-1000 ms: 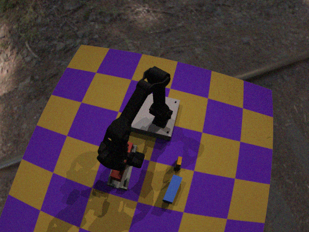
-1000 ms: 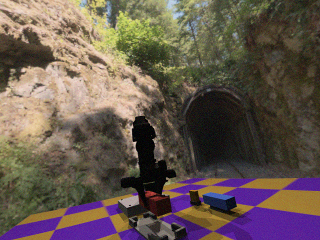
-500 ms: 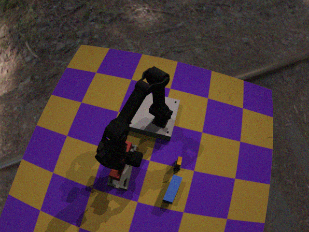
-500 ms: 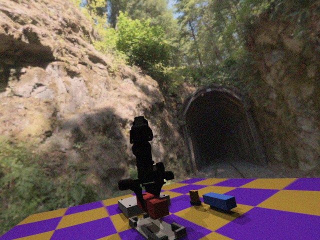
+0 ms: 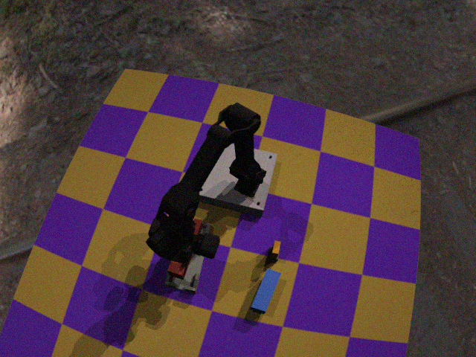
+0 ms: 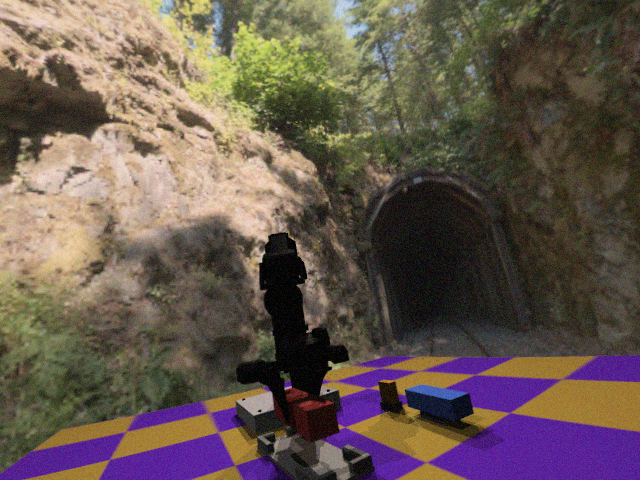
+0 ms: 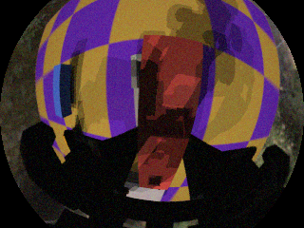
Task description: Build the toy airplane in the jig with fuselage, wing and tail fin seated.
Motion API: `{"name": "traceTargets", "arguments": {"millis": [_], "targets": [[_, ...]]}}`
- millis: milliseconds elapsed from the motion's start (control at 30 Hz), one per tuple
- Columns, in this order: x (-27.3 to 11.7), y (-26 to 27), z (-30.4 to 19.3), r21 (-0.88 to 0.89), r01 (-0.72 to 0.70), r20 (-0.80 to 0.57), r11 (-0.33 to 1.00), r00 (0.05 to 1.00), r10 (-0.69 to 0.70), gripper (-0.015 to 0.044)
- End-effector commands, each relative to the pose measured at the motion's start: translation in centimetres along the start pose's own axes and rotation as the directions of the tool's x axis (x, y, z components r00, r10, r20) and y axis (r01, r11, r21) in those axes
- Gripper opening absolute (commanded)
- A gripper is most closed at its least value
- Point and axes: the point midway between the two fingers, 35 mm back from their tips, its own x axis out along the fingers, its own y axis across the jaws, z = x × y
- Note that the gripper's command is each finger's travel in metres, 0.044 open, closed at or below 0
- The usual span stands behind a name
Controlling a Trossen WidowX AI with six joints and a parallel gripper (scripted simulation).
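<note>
The red fuselage is held between the fingers of my gripper, which is shut on it. It hangs a little above the grey cradle, roughly lengthwise over it; in the wrist view a strip of the cradle shows left of the fuselage. The arm hides the fuselage's middle in the top view. The blue wing and the small orange tail fin stand apart from the cradle on the table.
The arm's light grey base plate lies behind the cradle. The table has purple and yellow squares. The wing and fin are near each other, to the right of the cradle in the top and exterior views.
</note>
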Motion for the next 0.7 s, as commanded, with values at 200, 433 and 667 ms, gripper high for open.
{"name": "traceTargets", "arguments": {"millis": [200,433,667], "targets": [[1.8,-0.1,-0.1,-0.006,0.001,-0.008,1.0,1.0,-0.001,0.0195],[2.9,-0.1,-0.2,-0.006,0.001,-0.008,1.0,1.0,-0.001,0.0195],[3.7,-0.1,-0.3,-0.006,0.001,-0.008,1.0,1.0,-0.001,0.0195]]}}
